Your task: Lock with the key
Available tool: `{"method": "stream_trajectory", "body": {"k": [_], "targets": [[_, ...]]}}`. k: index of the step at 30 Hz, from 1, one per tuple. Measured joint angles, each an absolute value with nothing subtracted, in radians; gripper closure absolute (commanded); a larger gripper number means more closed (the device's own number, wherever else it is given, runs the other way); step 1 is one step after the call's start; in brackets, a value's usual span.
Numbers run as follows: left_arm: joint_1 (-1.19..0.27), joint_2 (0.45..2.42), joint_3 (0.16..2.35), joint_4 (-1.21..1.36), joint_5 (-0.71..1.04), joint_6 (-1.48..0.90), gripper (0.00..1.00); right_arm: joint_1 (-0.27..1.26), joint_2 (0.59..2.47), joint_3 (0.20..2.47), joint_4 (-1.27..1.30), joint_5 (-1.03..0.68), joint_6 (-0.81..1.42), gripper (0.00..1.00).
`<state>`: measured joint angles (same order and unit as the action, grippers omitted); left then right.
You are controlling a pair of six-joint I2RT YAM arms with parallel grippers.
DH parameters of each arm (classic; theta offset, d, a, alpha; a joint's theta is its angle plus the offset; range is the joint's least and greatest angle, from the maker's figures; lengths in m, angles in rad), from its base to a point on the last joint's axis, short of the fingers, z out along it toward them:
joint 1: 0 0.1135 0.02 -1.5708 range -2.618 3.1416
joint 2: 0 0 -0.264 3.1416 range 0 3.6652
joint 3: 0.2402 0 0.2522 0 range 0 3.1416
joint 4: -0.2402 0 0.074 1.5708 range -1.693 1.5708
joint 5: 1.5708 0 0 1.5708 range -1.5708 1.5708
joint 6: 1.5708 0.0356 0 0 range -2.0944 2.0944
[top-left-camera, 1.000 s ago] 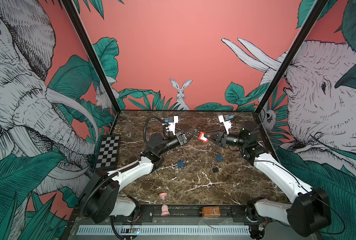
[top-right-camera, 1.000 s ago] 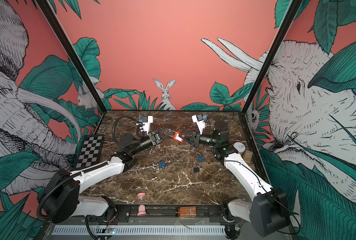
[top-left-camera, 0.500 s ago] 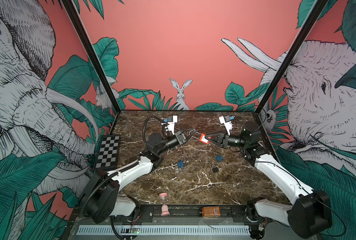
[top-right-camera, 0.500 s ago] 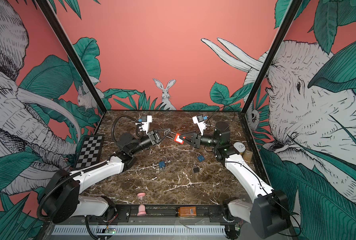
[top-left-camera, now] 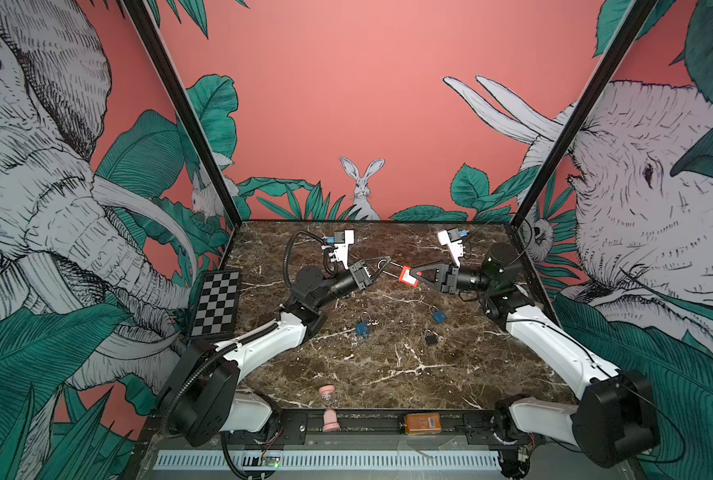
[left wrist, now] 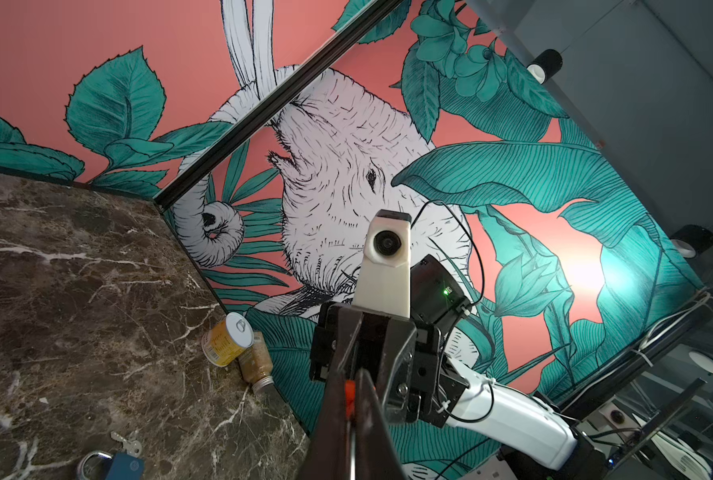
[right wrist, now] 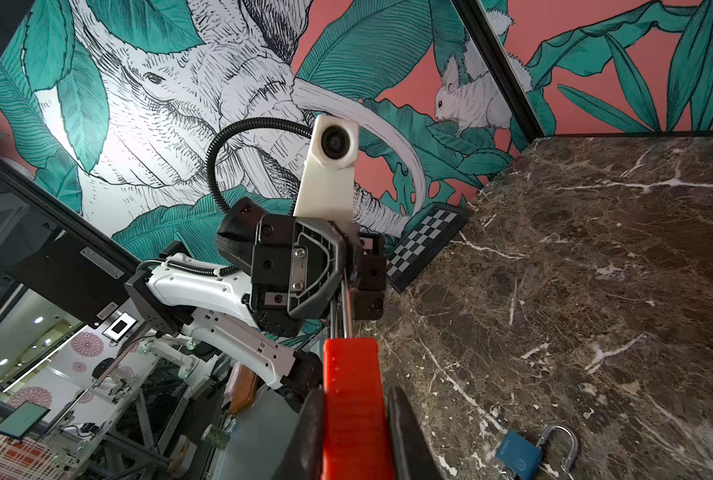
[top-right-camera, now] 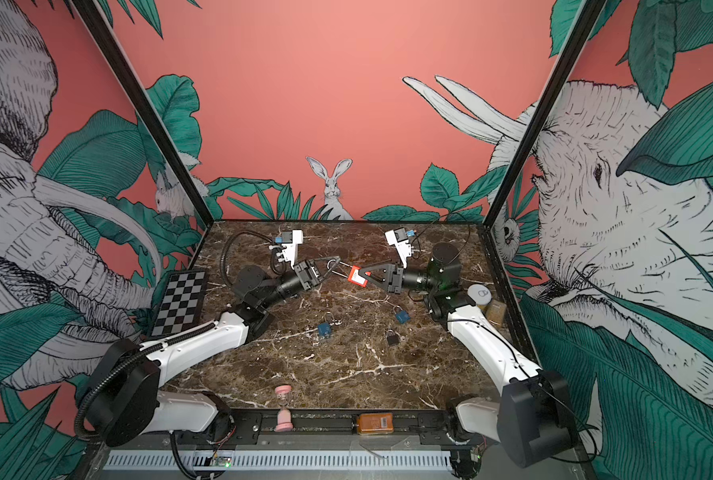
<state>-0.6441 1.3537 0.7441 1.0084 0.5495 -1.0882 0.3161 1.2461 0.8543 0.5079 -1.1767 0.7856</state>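
**Inspector:** Where is the lock?

**Operator:** The red padlock (top-left-camera: 407,276) hangs clear of the counter (top-left-camera: 388,374), between my arms. My right hand (top-left-camera: 414,274) clamps its body. My left hand (top-left-camera: 385,263) is closed on the shackle (right wrist: 346,309).

**Inspector:** Step in hand?

**Operator:** Seating the shackle, I judge. Next calls for a straight push. No key shows in it. A key (left wrist: 127,442) lies by a blue padlock (left wrist: 127,467).
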Motion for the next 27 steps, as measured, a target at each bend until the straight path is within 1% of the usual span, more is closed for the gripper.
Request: {"method": "stream_trajectory", "body": {"k": [9, 20, 27], "targets": [[-0.645, 1.383, 0.744, 1.100, 0.569, -1.076, 1.00, 0.315, 1.255, 0.855, 0.573, -1.191, 0.864, 1.00], [-0.665, 1.446, 0.747, 1.197, 0.584, -1.081, 1.00, 0.331, 1.287, 0.863, 0.617, -1.190, 0.908, 1.00], [-0.660, 1.448, 0.747, 1.219, 0.570, -1.081, 1.00, 0.333, 1.314, 0.890, 0.639, -1.198, 0.922, 1.00]]}}
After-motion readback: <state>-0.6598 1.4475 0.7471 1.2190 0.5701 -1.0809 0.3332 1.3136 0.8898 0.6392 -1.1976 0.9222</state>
